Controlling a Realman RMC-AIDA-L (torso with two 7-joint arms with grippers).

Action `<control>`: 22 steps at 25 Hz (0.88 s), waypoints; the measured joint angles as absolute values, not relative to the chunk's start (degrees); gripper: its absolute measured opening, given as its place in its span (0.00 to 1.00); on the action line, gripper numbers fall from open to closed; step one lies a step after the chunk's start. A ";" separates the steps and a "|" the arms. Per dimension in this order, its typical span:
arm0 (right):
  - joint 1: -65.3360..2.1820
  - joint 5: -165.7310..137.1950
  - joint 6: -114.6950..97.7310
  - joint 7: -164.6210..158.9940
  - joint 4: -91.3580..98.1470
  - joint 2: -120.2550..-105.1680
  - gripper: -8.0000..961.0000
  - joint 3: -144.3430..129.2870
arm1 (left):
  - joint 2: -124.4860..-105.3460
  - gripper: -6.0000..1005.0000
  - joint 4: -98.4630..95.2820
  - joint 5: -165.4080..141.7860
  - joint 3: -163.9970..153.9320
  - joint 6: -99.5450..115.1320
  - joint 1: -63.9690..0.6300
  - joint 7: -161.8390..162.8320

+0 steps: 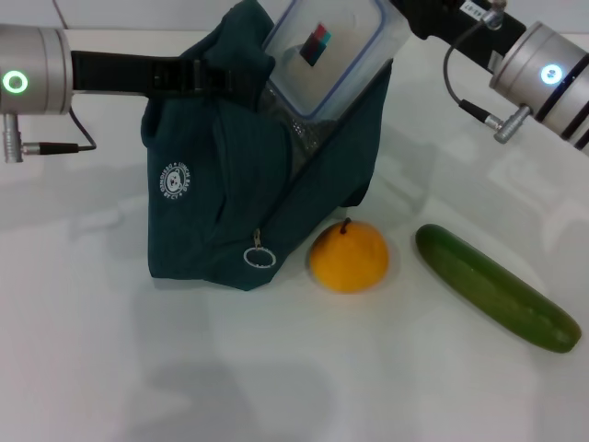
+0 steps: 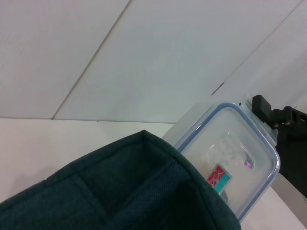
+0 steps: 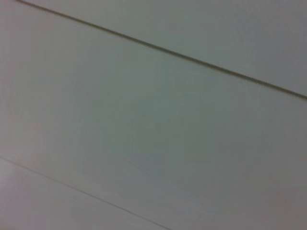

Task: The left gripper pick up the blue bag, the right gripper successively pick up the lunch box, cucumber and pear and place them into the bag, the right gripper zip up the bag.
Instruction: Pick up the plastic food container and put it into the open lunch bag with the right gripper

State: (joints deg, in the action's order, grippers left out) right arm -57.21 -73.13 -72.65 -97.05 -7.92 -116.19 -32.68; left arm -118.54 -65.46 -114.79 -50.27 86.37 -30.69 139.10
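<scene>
The blue bag (image 1: pixel 230 212) stands on the white table, its top edge lifted at the left, where my left gripper (image 1: pixel 225 75) is shut on the fabric. The clear lunch box (image 1: pixel 322 55) with its blue-rimmed lid leans tilted in the bag's open mouth, the lower end inside. My right gripper (image 1: pixel 405 18) is shut on the box's upper corner. The left wrist view shows the bag's rim (image 2: pixel 134 191), the lunch box (image 2: pixel 230 158) and the right gripper (image 2: pixel 280 127) behind it. The pear (image 1: pixel 348 258) sits against the bag's front right. The cucumber (image 1: pixel 497 287) lies to its right.
The bag's metal zipper ring (image 1: pixel 259 257) hangs low on the front. White table (image 1: pixel 92 368) stretches in front of and left of the bag. The right wrist view shows only a pale flat surface with seams.
</scene>
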 joint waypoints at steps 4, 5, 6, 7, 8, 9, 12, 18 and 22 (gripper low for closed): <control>-58.33 -73.35 -71.62 -96.04 -8.58 -116.19 0.12 -32.63 | -118.39 0.05 -64.43 -114.81 -50.27 85.92 -30.82 138.32; -58.63 -73.56 -71.37 -95.81 -8.72 -116.19 0.12 -32.62 | -118.33 0.05 -63.95 -114.82 -50.27 85.83 -30.92 138.06; -59.18 -74.18 -70.96 -95.59 -8.98 -116.19 0.12 -32.62 | -118.25 0.05 -63.42 -114.82 -50.27 85.79 -31.05 137.82; -59.73 -74.91 -70.44 -95.44 -9.25 -116.19 0.12 -32.60 | -118.19 0.05 -63.23 -114.84 -50.27 85.78 -31.11 137.76; -60.22 -75.52 -70.08 -95.35 -9.50 -116.19 0.12 -32.61 | -118.04 0.05 -62.84 -114.85 -50.24 85.76 -31.25 137.64; -60.22 -75.52 -70.08 -95.35 -9.50 -116.19 0.13 -32.61 | -117.98 0.05 -62.68 -114.85 -50.23 85.75 -31.29 137.63; -61.30 -76.70 -69.08 -94.32 -10.59 -116.19 0.13 -32.42 | -117.82 0.05 -62.24 -114.77 -50.13 85.75 -31.34 137.34; -61.87 -78.74 -68.64 -93.89 -10.98 -116.19 0.13 -31.84 | -117.77 0.05 -62.14 -114.61 -49.81 85.75 -31.30 137.11; -62.06 -80.08 -69.14 -93.30 -11.31 -116.19 0.13 -30.89 | -117.77 0.05 -62.13 -114.56 -49.82 85.77 -31.31 137.11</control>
State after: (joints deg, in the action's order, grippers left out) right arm -62.06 -80.08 -69.14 -93.30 -11.31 -116.19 -30.89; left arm -117.77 -62.13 -114.56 -49.82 85.77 -31.31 137.11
